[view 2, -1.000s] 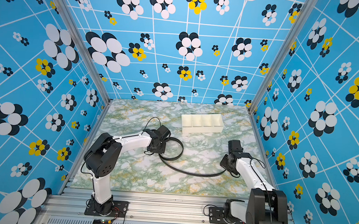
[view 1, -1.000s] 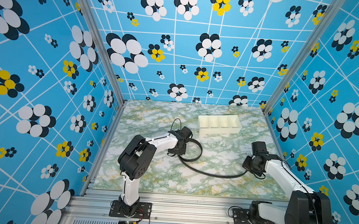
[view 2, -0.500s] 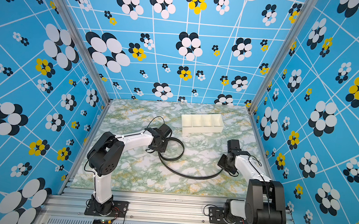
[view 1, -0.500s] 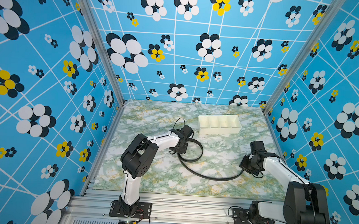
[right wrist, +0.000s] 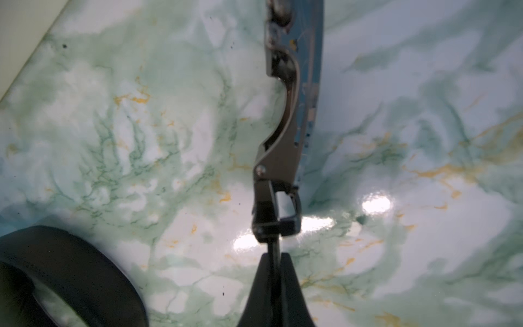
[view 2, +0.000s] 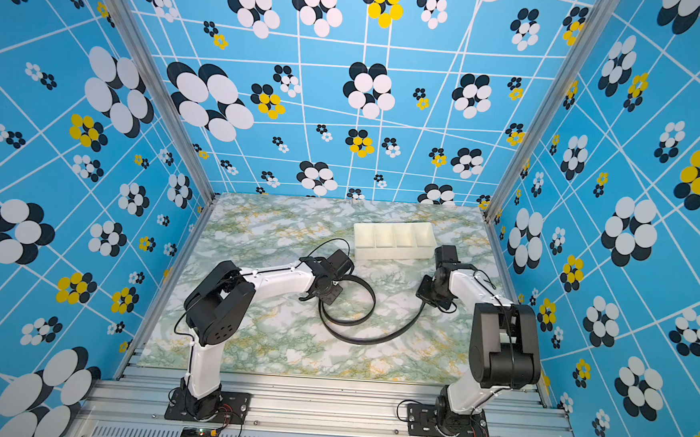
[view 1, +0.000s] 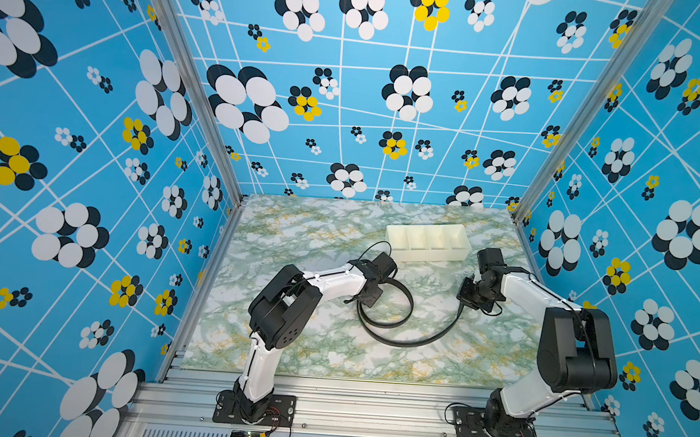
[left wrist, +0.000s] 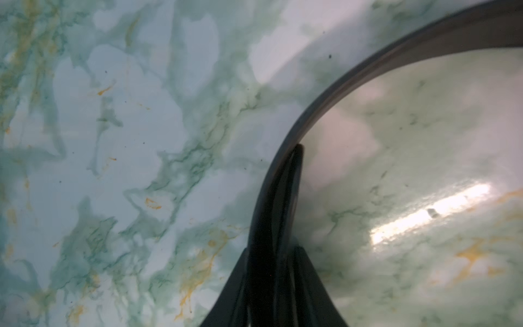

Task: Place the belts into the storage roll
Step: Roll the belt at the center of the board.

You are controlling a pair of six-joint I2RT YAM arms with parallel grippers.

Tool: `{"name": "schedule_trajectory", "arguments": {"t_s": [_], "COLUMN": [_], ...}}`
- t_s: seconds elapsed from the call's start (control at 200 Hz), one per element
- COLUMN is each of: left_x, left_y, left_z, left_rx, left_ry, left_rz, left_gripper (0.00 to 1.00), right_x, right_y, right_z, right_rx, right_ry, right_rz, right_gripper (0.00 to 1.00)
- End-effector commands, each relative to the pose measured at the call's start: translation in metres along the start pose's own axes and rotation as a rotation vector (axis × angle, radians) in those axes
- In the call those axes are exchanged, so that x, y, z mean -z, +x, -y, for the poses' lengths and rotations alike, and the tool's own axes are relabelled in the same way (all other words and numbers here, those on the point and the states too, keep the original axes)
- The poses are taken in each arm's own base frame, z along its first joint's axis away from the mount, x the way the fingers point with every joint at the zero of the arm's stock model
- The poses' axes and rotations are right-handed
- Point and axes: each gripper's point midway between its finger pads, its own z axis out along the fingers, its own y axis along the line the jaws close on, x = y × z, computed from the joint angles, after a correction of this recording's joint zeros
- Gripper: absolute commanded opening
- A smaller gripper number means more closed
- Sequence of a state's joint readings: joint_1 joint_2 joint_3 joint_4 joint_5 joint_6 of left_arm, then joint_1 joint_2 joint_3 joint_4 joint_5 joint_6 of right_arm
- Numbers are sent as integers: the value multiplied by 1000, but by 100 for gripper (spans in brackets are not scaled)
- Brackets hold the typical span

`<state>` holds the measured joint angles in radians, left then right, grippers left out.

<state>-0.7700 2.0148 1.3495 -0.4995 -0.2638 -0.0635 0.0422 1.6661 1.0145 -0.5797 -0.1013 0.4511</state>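
Observation:
The belt (view 1: 415, 343) (view 2: 374, 341) is a black strap lying on the marble table, coiled into a loop at its left end and sweeping round to the right. My left gripper (view 1: 366, 301) (view 2: 327, 297) is shut on the overlapping layers of the loop; in the left wrist view the strap (left wrist: 339, 85) arcs away from the left gripper (left wrist: 271, 252). My right gripper (view 1: 466, 295) (view 2: 425, 293) (right wrist: 274, 257) is shut on the strap just behind the metal buckle (right wrist: 283, 147), which hangs above the table. The cream storage roll (view 1: 427, 255) (view 2: 396, 253) stands behind both grippers, with nothing in its compartments.
Blue flowered walls enclose the table on three sides. A thin black cable (view 1: 369, 250) arches over the left wrist. A corner of the storage roll (right wrist: 17, 34) shows in the right wrist view, as does the belt's loop (right wrist: 85, 269).
My right gripper has moved left and toward the back with the buckle end, pulling the strap's curve tighter. My left gripper has shifted slightly right with the loop.

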Motion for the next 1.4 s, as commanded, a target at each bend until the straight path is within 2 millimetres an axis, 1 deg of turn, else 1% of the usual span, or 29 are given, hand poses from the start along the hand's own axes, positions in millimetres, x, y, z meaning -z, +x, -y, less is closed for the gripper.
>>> {"name": "schedule_trajectory", "arguments": {"t_s": [0.0,0.13,0.15,0.175,0.2,0.215,0.225,0.24,0.27,0.315,0.38,0.42,0.5,0.56,0.695,0.71,0.774,0.894,0.994,1.144,1.169,1.179,1.394], "left_x": [-27,-27,-27,-27,-28,-28,-28,-28,-28,-28,-26,-24,-18,-13,-1,0,3,2,-6,-14,-15,-14,-21], "left_y": [48,42,41,40,38,38,38,38,36,36,33,30,24,19,13,12,13,16,21,19,22,19,20], "left_z": [29,35,35,36,36,37,37,37,37,36,36,35,34,34,37,37,39,39,43,48,49,49,60], "left_rx": [-182,-201,-199,-198,-194,-194,-193,-192,-189,-188,-180,-171,-146,-126,-64,-59,-43,-29,-28,3,6,11,14], "left_ry": [36,42,44,47,50,51,51,50,49,47,44,42,47,58,92,99,115,119,131,157,164,167,216], "left_rz": [-141,-108,-102,-97,-91,-90,-89,-89,-87,-90,-83,-75,-55,-39,-3,1,15,30,24,57,56,67,96], "left_gripper": [29,29,29,29,29,29,29,29,29,29,29,29,29,29,29,29,29,29,29,29,29,29,29], "right_x": [-4,-6,-5,-3,-1,2,3,5,11,23,37,45,58,62,58,57,53,49,47,39,37,37,25], "right_y": [-9,-12,-12,-13,-13,-14,-14,-14,-15,-17,-17,-16,-11,-4,19,28,42,63,78,100,102,102,104], "right_z": [-25,-53,-57,-61,-65,-68,-69,-70,-72,-74,-74,-73,-67,-61,-47,-53,-50,-50,-50,-51,-52,-53,-61], "right_rx": [48,89,92,92,92,95,96,96,97,103,113,115,104,83,21,41,38,39,12,-25,-29,-30,-44], "right_ry": [-60,-133,-151,-172,-196,-215,-222,-233,-251,-274,-286,-288,-279,-269,-274,-279,-281,-277,-282,-295,-302,-306,-323], "right_rz": [-18,-27,-27,-21,-19,-8,-3,6,28,73,122,146,174,177,168,157,150,125,93,46,41,39,7], "right_gripper": [0,0,2,9,19,26,29,37,46,57,66,69,70,70,71,71,71,71,71,71,71,71,71]}}
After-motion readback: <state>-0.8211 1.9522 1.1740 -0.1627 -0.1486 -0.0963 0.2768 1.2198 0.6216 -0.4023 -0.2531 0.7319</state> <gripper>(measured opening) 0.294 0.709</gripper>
